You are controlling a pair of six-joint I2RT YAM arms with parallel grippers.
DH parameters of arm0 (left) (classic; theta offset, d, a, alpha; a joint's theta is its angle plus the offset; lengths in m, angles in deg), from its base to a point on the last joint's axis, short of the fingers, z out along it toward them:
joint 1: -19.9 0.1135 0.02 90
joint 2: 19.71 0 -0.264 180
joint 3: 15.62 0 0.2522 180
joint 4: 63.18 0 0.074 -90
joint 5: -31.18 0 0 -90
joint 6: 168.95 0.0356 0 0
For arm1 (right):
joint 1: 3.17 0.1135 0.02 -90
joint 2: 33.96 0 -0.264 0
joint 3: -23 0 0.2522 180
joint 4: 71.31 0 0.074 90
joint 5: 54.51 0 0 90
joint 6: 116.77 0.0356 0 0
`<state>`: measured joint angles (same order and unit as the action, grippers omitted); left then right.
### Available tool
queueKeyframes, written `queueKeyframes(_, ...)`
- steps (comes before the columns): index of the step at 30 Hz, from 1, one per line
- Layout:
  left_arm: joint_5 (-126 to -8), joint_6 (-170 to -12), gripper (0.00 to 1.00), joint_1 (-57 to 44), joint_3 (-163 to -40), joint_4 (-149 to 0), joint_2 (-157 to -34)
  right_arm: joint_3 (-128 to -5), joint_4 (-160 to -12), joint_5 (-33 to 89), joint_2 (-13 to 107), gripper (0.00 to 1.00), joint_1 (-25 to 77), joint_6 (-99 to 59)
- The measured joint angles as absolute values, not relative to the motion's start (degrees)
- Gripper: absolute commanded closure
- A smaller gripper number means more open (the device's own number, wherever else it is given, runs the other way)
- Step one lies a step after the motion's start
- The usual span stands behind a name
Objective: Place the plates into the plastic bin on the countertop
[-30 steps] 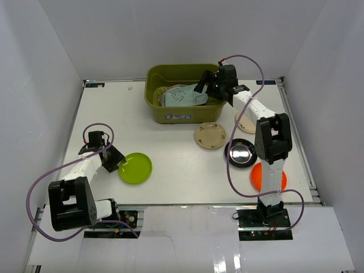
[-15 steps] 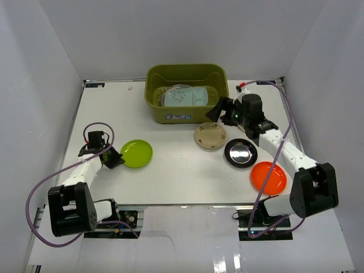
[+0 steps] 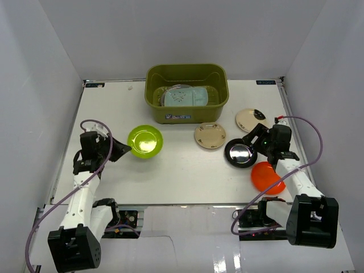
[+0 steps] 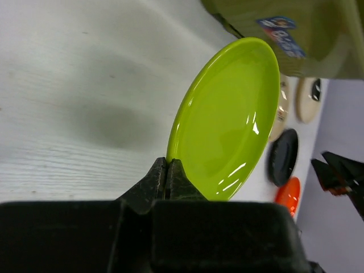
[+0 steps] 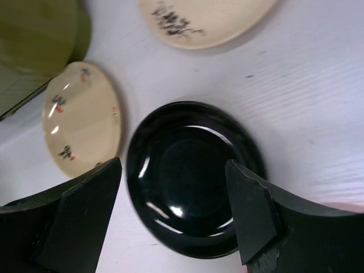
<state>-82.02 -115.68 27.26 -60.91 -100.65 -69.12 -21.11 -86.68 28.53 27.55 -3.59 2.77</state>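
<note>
- Left gripper (image 4: 166,170): clenched on the near rim of the lime green plate (image 4: 227,119), a thin, glossy round disc lifted on a tilt off the table (image 3: 182,176). Only the edge is pinched, so I judge the hold slight.
- Plastic bin (image 3: 187,111): lies further out from that plate and to its right, at the table's far side. It is an olive tub with rounded corners, its long axis running left to right. The left arm is the nearer one. A grey patterned plate (image 3: 175,94) and a pale mint rectangular plate (image 3: 199,98) already lie inside.
- Cream plates: two small glossy rounds with dark markings, one (image 3: 210,135) just in front of the bin, the other (image 3: 250,119) to its right.
- Black plate (image 5: 193,176): shiny and shallow, flat on the table directly beneath the right gripper (image 5: 173,165), whose fingers stand spread to either side and grasp nothing.
- Orange plate (image 3: 267,177): smooth and round, just beside the black one, nearest the right arm.
</note>
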Motion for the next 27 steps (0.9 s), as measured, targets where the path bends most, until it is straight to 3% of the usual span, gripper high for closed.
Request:
queueKeyframes(5, -87.5, -117.6, 1.0, 23.8, -66.1, -100.2, -68.4, -19.5, -87.5, 29.8, 29.1, 0.27, -11.3, 1.0)
queueKeyframes(12, -89.2, -122.3, 1.0, 18.8, -79.9, -95.0, -73.2, -19.5, -87.9, 27.7, 37.5, 0.46, -12.9, -3.0)
queueKeyframes(15, -87.5, -123.7, 1.0, 15.7, -87.4, -92.6, -79.0, -19.3, -86.4, 25.3, 40.3, 0.67, -12.9, -3.7)
queueKeyframes(16, -86.7, -123.8, 1.0, 14.6, -90.4, -91.8, -81.6, -19.1, -86.0, 24.9, 40.8, 0.85, -12.9, -3.8)
queueKeyframes(17, -85.9, -123.9, 1.0, 13.9, -92.8, -90.9, -83.9, -18.9, -85.7, 24.7, 40.9, 0.91, -12.9, -4.1)
queueKeyframes(21, -81.7, -122.8, 1.0, 11.1, -105.6, -91.0, -97.0, -18.4, -85.3, 24.8, 37.6, 0.92, -12.9, -3.0)
queueKeyframes(27, -76.3, -119.9, 1.0, 8.8, -123.8, -94.2, -118.3, -19.3, -91.2, 27.5, 22.3, 0.92, -12.9, -3.0)
